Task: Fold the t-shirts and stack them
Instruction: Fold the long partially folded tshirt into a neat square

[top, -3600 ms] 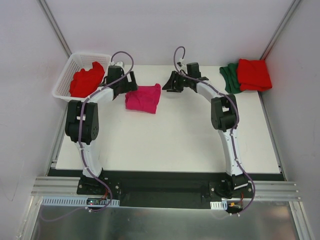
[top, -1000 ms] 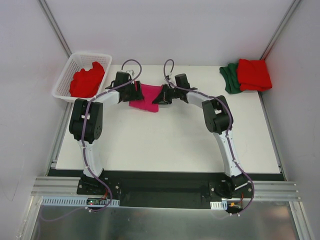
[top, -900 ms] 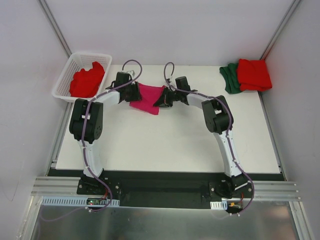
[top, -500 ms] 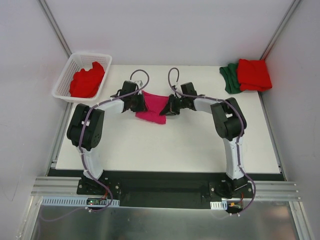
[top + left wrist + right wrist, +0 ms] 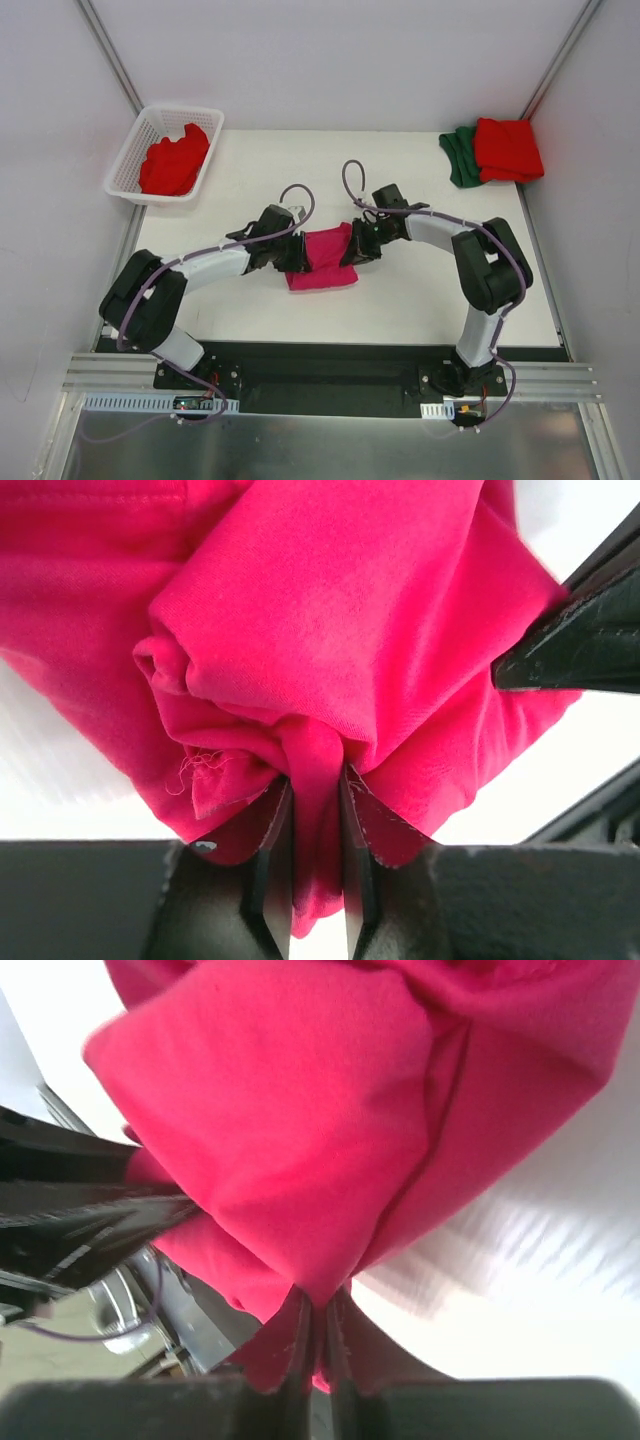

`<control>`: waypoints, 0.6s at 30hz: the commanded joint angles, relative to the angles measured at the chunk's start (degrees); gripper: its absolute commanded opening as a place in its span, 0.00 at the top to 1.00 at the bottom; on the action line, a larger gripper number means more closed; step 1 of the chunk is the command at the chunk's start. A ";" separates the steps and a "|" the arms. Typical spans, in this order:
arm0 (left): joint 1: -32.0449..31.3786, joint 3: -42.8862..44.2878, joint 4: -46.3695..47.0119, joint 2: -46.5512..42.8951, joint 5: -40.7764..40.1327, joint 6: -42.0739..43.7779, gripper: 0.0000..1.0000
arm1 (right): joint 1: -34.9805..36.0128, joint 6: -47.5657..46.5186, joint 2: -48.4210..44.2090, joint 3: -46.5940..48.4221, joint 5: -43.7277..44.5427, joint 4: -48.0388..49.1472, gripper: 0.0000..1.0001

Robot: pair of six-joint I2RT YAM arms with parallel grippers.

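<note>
A magenta-pink t-shirt (image 5: 322, 258) hangs bunched between two robot arms over the near middle of a white table (image 5: 420, 290). Its lower edge seems to rest on the surface. The left gripper (image 5: 293, 257) has its jaws closed tight on a narrow pleat at the shirt's left side. The right gripper (image 5: 352, 246) is clamped the same way on a thin fold at the right side.

The cloth looks soft, light and limp (it sags and creases wherever nothing holds it). It is unlikely to slip from a firm pinch, but it will lose its shape easily. Better holds are probably the hem or shoulder corners, drawn apart to pull it flat.

A crumpled red t-shirt (image 5: 172, 165) lies in a white basket (image 5: 150, 118) at the far left. A folded red t-shirt (image 5: 508, 148) overlaps a dark green t-shirt (image 5: 458, 160) in the far right corner.
</note>
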 commanded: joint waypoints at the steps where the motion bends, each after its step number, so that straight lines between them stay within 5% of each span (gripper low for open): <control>1: -0.91 -4.08 -4.15 -6.49 -2.02 -3.63 0.75 | 0.55 -4.38 -5.24 -1.84 5.35 -6.04 0.82; 2: -0.83 -4.53 -4.41 -7.12 -2.37 -3.63 0.71 | 0.72 -4.47 -5.94 -1.93 5.89 -6.92 0.62; 5: -0.92 -5.84 -5.99 -9.49 -3.51 -3.72 0.55 | 0.81 -4.91 -7.35 -1.67 8.17 -8.67 0.50; 8: -1.00 -6.81 -7.49 -11.77 -4.22 -3.81 0.01 | 0.81 -5.61 -8.58 -0.35 11.16 -10.43 0.47; 18: -1.35 -5.24 -16.27 -26.88 -9.23 -2.93 0.01 | 0.72 -5.08 -12.45 1.15 17.75 -10.44 0.46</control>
